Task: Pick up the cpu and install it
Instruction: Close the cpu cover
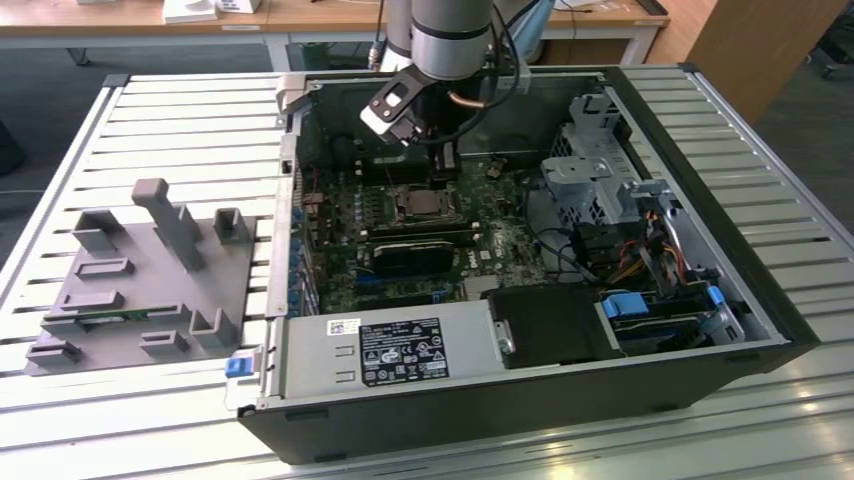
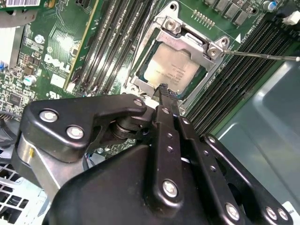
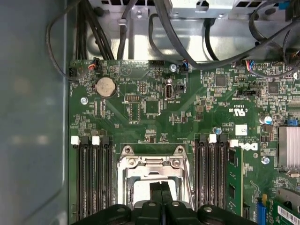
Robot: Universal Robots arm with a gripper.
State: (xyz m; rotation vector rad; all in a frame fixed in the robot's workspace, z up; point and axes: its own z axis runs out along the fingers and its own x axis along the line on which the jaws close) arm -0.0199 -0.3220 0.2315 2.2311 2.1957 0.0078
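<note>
While the cpu lies in its socket, the hand hangs by its edge, closed tight and empty.

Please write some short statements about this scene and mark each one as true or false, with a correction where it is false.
1. The cpu lies in the socket on the motherboard. True.
2. The gripper has its fingers wide apart. False: they are closed together, near the cpu's edge.
3. The computer case lies open on top. True.
4. The grey fixture stands at the exterior view's right of the case. False: it stands at the left.
</note>
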